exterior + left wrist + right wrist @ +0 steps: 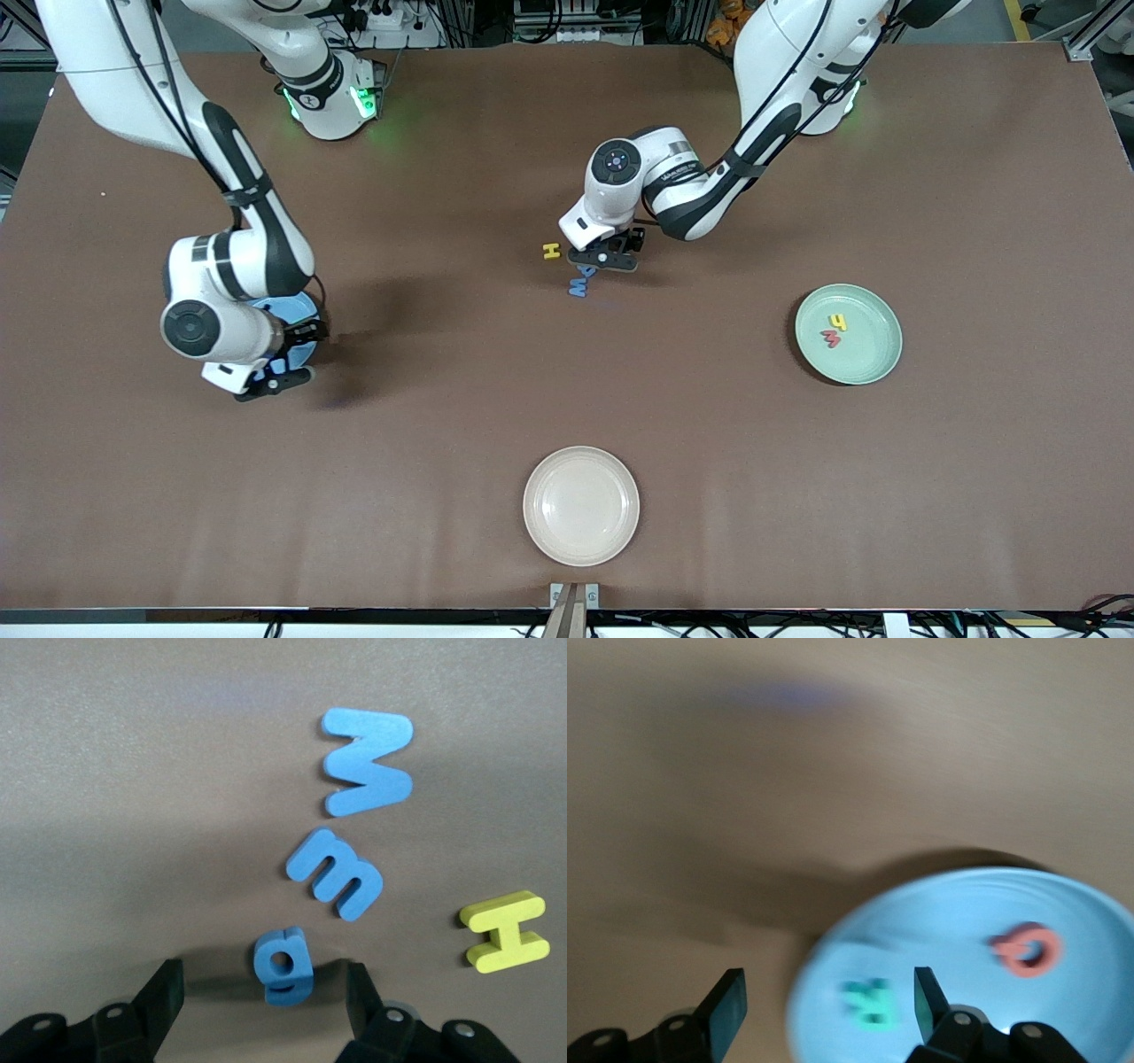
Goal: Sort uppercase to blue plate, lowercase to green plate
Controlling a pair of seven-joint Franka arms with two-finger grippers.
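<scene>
My left gripper (611,258) (266,997) is open low over the table. A blue g (283,966) lies between its fingers with a gap on each side. Beside the g lie a blue E-like piece (337,873), a blue W (366,762) (578,290) and a yellow H (505,931) (551,252). My right gripper (292,356) (828,1001) is open over the blue plate (297,309) (957,912), holding nothing. In that plate lie a green R (868,1003) and a red Q (1026,950). The green plate (873,354), at the left arm's end, holds a yellow hook letter (837,322) and a red m (830,338).
A cream plate (580,505) sits near the table's front edge, nearer the front camera than the letter cluster. Bare brown tabletop lies between the three plates.
</scene>
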